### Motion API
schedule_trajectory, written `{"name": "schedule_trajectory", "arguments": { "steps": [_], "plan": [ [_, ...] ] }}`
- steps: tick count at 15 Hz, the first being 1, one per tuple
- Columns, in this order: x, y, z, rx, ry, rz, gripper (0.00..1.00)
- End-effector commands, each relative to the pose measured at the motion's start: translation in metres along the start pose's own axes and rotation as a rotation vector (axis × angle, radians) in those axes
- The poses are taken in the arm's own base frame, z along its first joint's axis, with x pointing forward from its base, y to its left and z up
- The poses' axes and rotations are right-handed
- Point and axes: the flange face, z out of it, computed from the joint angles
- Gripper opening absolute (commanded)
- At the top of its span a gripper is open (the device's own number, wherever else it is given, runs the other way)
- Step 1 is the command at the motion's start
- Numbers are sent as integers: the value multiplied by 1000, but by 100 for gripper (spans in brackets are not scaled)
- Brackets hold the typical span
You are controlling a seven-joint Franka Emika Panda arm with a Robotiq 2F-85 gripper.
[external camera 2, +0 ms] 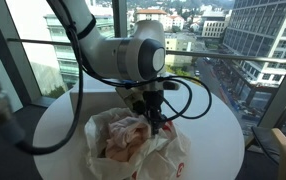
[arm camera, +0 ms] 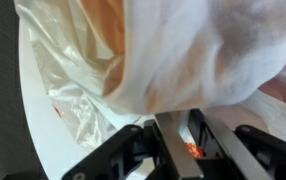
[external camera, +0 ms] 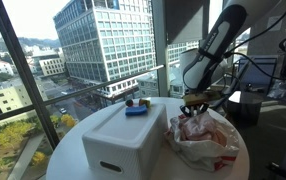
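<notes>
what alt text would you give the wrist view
A crumpled white plastic bag with orange-red print, with a pale pink cloth in it, fills most of the wrist view, lying on a white table. At the bottom edge the dark pincer is part open and empty, with the bag's red print showing through the gap between its fingers.

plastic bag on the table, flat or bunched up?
Bunched up. The plastic bag stands in a crumpled, puffy heap on the table, with folds in both exterior views. Its mouth is open.
</notes>
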Motion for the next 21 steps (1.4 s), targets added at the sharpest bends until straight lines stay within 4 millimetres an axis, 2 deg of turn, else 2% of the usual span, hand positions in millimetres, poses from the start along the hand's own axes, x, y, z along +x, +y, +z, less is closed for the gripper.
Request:
{"name": "schedule_trajectory", "arguments": {
  "steps": [1,3,5,9,13,16,17,19,21],
  "plan": [
    [-1,4,-18,17,36,5,4],
    [-2,3,-35,-1,82,-19,0],
    [-2,2,-56,-27,149,-47,4],
    [-4,-1,-109,-85,320,-71,6],
    [-16,-4,-158,-125,462,-63,4],
    [-29,-6,-176,-167,481,-58,5],
    [-35,-6,-175,-187,448,-60,31],
    [-48,-10,-170,-206,371,-82,38],
    [-64,-17,-166,-186,298,-117,54]
  ]
}}
